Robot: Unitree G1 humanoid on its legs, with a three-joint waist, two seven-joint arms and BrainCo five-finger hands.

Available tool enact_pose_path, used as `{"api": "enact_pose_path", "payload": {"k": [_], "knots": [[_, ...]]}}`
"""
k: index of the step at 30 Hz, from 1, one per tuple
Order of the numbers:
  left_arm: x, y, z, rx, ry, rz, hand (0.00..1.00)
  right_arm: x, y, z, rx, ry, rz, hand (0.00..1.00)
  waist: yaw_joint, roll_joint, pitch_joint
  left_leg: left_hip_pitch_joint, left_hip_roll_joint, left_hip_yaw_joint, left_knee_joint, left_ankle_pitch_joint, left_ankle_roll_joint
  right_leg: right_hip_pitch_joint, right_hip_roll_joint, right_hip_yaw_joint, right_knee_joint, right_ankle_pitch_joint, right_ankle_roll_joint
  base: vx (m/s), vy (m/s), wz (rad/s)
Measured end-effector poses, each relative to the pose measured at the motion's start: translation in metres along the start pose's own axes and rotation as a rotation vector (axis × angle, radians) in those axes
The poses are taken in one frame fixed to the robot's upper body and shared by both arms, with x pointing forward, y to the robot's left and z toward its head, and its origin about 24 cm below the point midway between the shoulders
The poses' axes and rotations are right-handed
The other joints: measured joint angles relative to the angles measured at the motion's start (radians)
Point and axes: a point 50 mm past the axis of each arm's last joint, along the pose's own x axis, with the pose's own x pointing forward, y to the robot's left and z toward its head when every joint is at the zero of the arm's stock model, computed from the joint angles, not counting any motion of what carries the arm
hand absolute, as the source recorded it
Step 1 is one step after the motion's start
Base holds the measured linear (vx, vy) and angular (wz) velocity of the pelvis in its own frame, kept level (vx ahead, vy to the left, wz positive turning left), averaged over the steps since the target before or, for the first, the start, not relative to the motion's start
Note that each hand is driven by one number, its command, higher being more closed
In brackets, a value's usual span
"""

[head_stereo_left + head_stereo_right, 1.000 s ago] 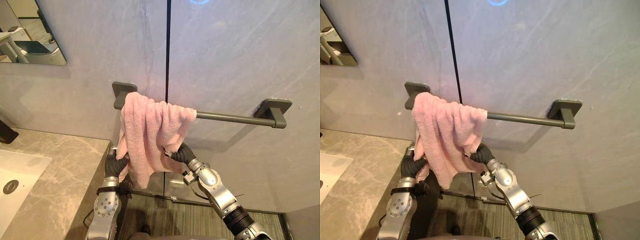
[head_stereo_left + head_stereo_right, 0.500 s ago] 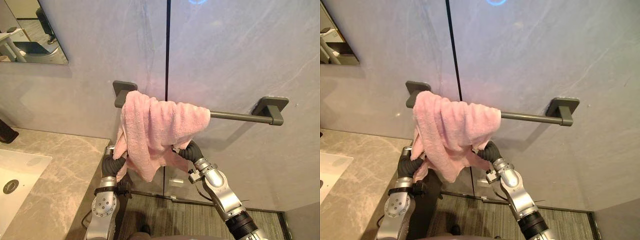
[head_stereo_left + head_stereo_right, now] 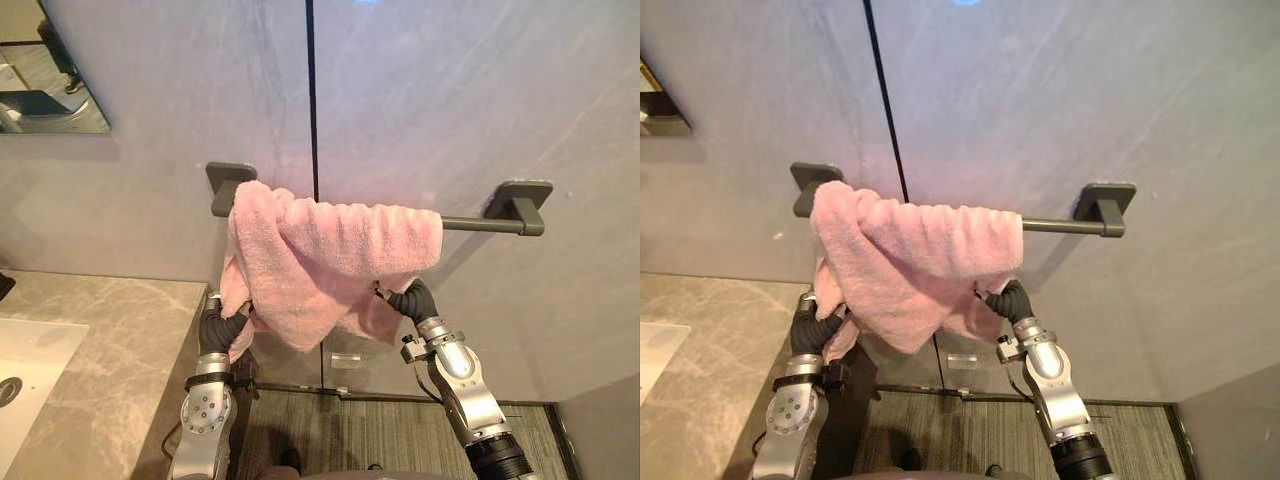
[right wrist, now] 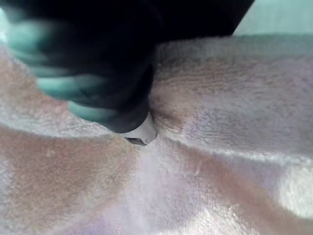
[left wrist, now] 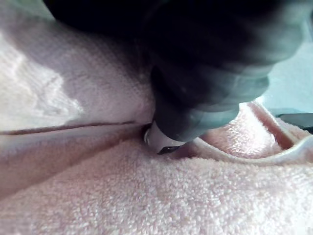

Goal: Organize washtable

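Slippage worries me: the pink towel (image 3: pixel 330 260) hangs bunched toward the left end of the rail (image 3: pixel 478 222), my left hand (image 3: pixel 216 328) and right hand (image 3: pixel 413 302) are buried in its folds so I cannot tell their grip, and one uneven tug could drag it off.

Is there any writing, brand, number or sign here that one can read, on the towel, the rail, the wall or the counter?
No text can be read in any view.
Pink towel: plain, with no label showing.
Towel rail, wall and marble counter: no marks or signs.
Small pale plate low on the wall: too small to tell whether it bears any print.
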Motion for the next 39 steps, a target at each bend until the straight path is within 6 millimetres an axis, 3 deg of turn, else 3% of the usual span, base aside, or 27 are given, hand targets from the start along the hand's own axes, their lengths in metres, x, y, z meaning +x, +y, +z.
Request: {"api": "enact_pose_path", "payload": {"k": [17, 24, 28, 39], "knots": [[0.003, -0.001, 0.002, -0.026, -0.010, 0.004, 1.00, -0.002, -0.015, 0.000, -0.005, 0.000, -0.069, 1.00, -0.003, 0.000, 0.000, 0.009, -0.020, 0.006, -0.027, 0.011, 0.010, -0.001, -0.015, 0.030, -0.020, 0.017, 0.019, 0.00, 0.000, 0.00], [0.005, -0.013, 0.005, -0.043, -0.022, -0.059, 1.00, -0.005, -0.036, 0.002, -0.010, -0.008, -0.200, 1.00, -0.008, -0.001, 0.000, 0.008, -0.030, 0.010, -0.028, 0.012, 0.013, -0.001, -0.019, 0.037, -0.025, 0.019, 0.022, 0.00, 0.001, 0.00], [0.009, -0.028, 0.010, -0.066, -0.047, -0.123, 1.00, -0.007, -0.050, 0.006, 0.005, -0.027, -0.289, 1.00, -0.033, -0.002, -0.001, 0.009, -0.029, 0.012, -0.028, 0.012, 0.013, -0.001, -0.018, 0.045, -0.029, 0.019, 0.022, 0.01, -0.002, -0.04], [0.016, -0.032, 0.017, -0.075, -0.080, -0.134, 1.00, -0.008, -0.053, 0.007, 0.003, -0.040, -0.309, 1.00, -0.057, -0.002, -0.001, 0.009, -0.019, 0.029, -0.028, 0.018, 0.014, -0.008, -0.008, 0.058, -0.033, 0.039, 0.019, 0.02, -0.011, -0.06]]}}
